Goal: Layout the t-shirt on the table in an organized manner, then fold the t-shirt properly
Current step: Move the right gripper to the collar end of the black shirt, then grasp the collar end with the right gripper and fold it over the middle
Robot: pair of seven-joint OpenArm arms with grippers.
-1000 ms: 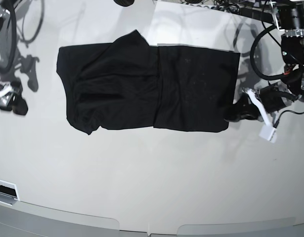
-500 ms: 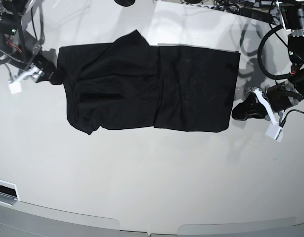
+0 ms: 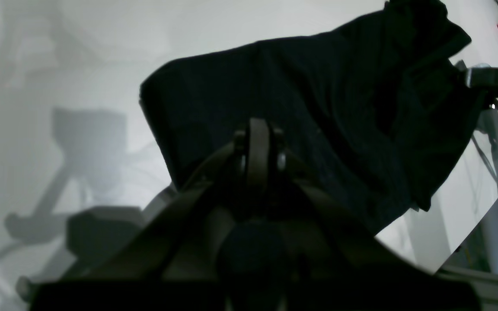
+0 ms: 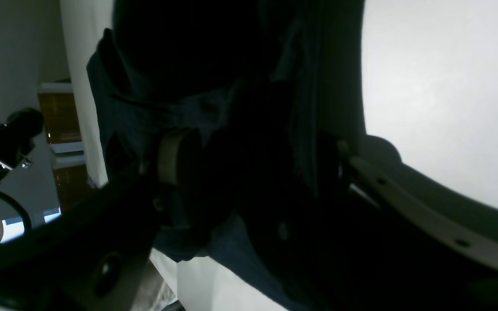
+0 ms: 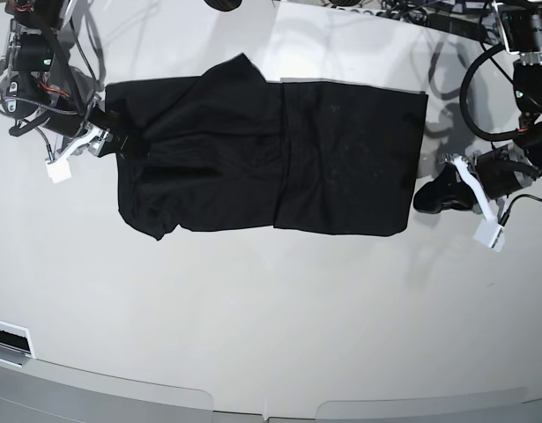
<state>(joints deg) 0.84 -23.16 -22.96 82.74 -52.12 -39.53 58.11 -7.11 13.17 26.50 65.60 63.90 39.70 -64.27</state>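
Lying lengthwise across table (image 5: 253, 308), t-shirt (image 5: 271, 159); right gripper (image 5: 107, 141) agape at edge, left gripper (image 5: 429, 198) closed empty

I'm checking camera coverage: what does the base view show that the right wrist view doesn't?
Only the base view: the whole t-shirt spread on the table, and the shut left gripper just off its edge. Only the right wrist view: a close look at the right gripper, its wide-open jaws at the bunched cloth. Both show the black shirt on the white tabletop.
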